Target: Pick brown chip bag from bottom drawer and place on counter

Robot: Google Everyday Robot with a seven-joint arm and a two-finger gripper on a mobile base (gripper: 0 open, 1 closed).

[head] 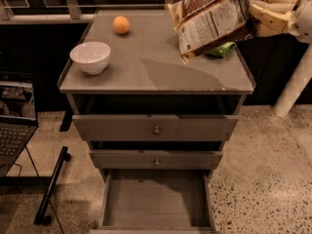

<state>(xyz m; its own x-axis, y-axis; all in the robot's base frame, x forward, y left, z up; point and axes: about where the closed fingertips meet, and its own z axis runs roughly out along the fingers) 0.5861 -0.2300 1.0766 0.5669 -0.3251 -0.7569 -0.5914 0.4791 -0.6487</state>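
On the left part of the counter (161, 77) a white bowl (90, 57) is seen, with an orange (121, 25) set behind it near the back rim. Below, the bottom drawer (156, 206) is seen standing open. Above the counter's right rear the brown chip bag (212, 18) is held tilted in the air, over a green bag (220, 50). Its right edge is clamped by the gripper (251, 14) at upper right.
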